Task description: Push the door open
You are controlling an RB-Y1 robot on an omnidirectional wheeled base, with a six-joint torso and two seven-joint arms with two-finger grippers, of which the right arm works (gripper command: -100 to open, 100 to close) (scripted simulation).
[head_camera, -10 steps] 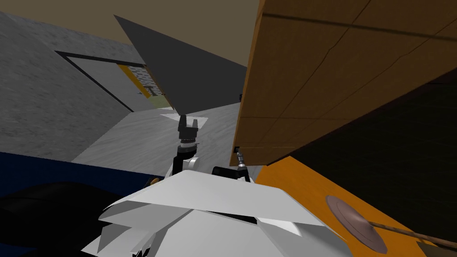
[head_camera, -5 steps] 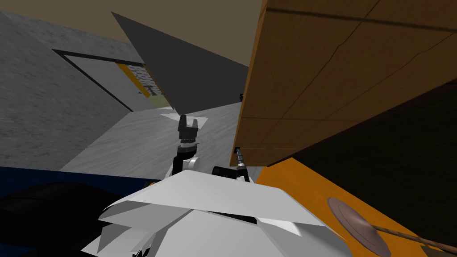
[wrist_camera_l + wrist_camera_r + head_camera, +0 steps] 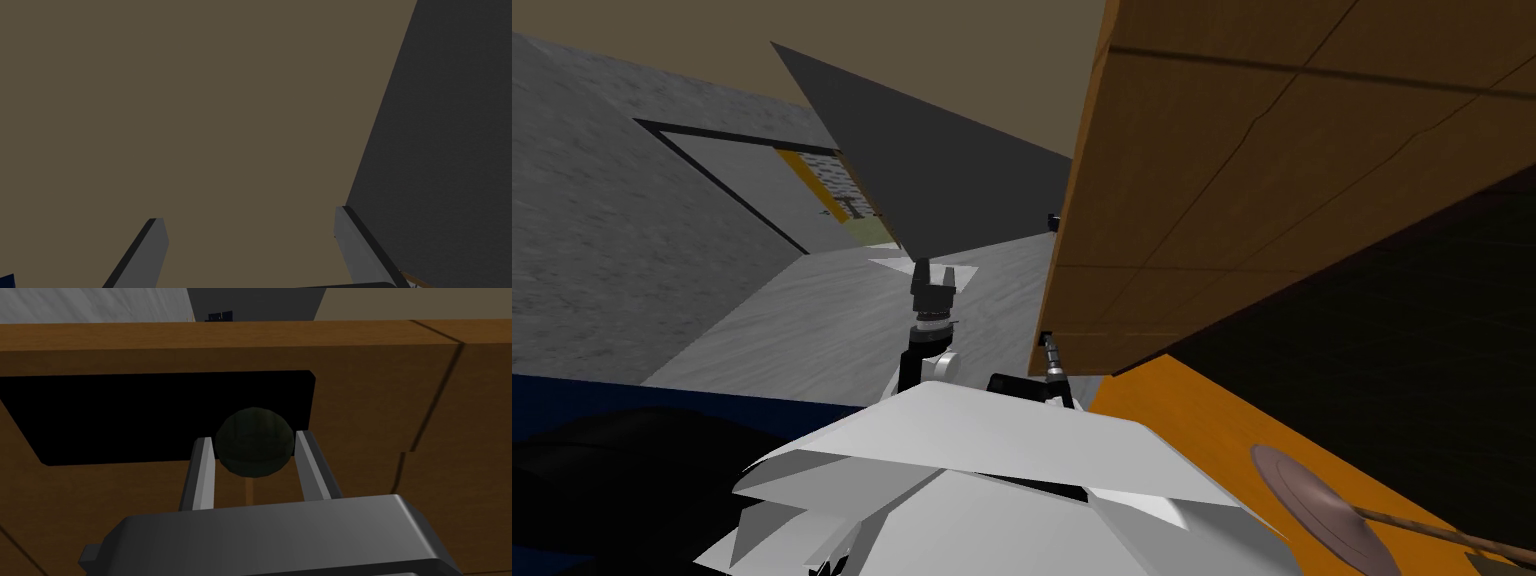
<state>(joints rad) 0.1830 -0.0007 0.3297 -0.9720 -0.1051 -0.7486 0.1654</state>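
The right gripper [image 3: 253,437] clamped the dark round knob [image 3: 253,453], one finger pressed to each side, on the brown wooden door [image 3: 360,388] that stood close on my right. The left gripper [image 3: 250,214], raised in front, had its fingers spread wide apart and held nothing

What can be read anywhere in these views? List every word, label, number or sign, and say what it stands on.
None: no text can be read in any view.
The brown door, the dark round knob gripped by the right end effector, and the open left end effector bear no marks.
The small dark item past the door's edge is too small to tell.
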